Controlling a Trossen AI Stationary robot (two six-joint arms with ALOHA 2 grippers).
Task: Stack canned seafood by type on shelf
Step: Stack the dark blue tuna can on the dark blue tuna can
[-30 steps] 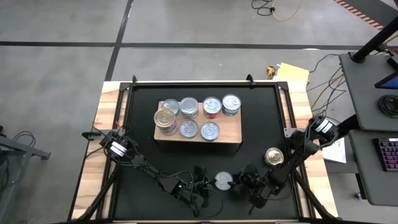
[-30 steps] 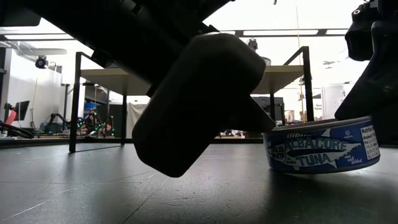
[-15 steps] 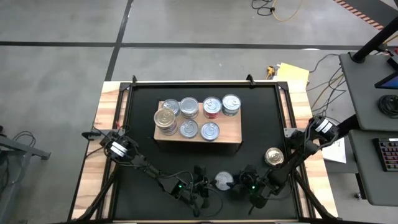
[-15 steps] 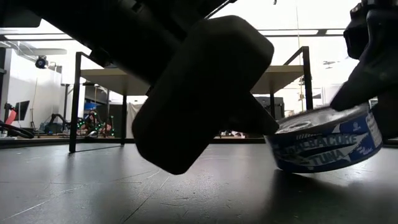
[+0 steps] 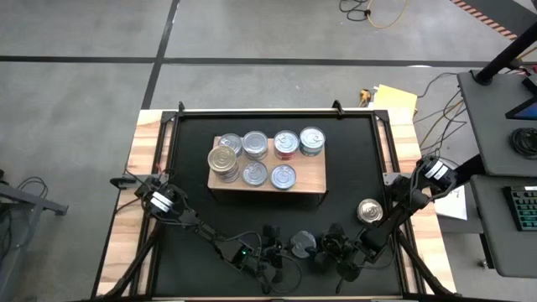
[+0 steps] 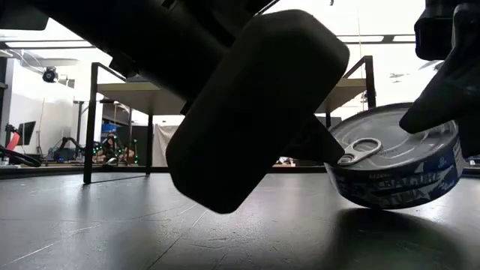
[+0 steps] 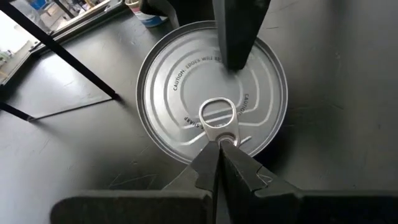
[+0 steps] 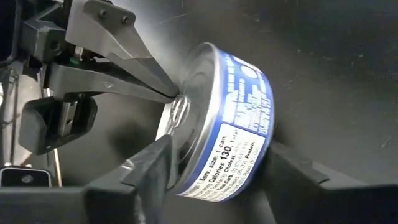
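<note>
Since a second ago the blue tuna tin (image 6: 395,166) has gone from flat on the mat to tipped up, lid now facing the low camera; half a second ago it was only partly tilted.

High view: both arms meet at the near edge of the black mat (image 5: 193,168). The left gripper (image 5: 281,247) and right gripper (image 5: 323,245) flank the tin (image 5: 301,244), which lies between them. A gold-lidded tin (image 5: 369,210) sits apart, beside the right arm. The shelf (image 5: 315,178) holds seven tins (image 5: 268,157), well away from both sets of jaws.

Low view: the tin leans on its lower edge, pull tab showing. A dark finger tip touches the lid rim at the side nearer the left arm; the right arm's dark bulk covers the tin's far side.

Left wrist view: the left gripper (image 7: 219,146) has its jaws pressed together to a single point, tip touching the lid at the base of the pull tab. The right gripper's finger (image 7: 239,31) lies over the opposite part of the lid.

Right wrist view: the right gripper (image 8: 239,155) has its jaws spread around the tin (image 8: 230,124), one finger against the lid face, the other against the base. The left gripper's closed tip (image 8: 168,93) meets the lid at the tab.
</note>
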